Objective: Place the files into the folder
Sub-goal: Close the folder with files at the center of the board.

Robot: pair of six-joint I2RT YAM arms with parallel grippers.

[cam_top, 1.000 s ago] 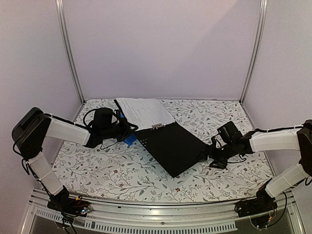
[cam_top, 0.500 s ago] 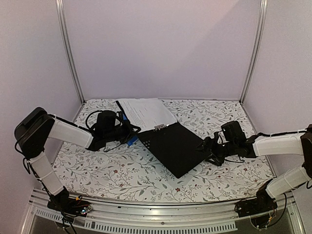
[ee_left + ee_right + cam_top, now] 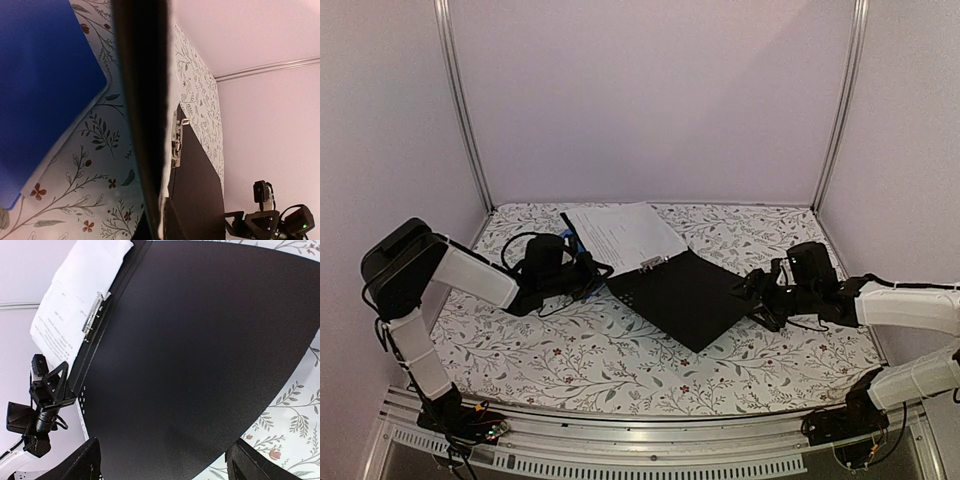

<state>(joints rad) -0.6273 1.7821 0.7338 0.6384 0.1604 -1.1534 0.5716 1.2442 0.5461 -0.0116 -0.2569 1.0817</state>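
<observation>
The folder (image 3: 685,295) is open, its left edge and right cover raised off the table, black inside up, with its metal clip (image 3: 648,262) at the spine. The files (image 3: 620,232) lie as white printed sheets on its far left half. My left gripper (image 3: 588,275) is shut on the folder's left edge; in the left wrist view the dark cover (image 3: 142,100) and the white sheet edge (image 3: 168,125) run between its jaws (image 3: 161,227). My right gripper (image 3: 752,298) is open at the right cover's corner; its fingers (image 3: 85,462) straddle the black cover (image 3: 190,355). The teal outside is hidden.
A smaller plain blue folder (image 3: 45,90) lies on the flowered tablecloth (image 3: 570,350) beside my left gripper. Metal frame posts (image 3: 460,100) and pale walls close the back and the sides. The table's front rail (image 3: 640,420) runs along the near edge.
The folder has slid a little to the right. My right gripper moved up. My left gripper followed to the right.
</observation>
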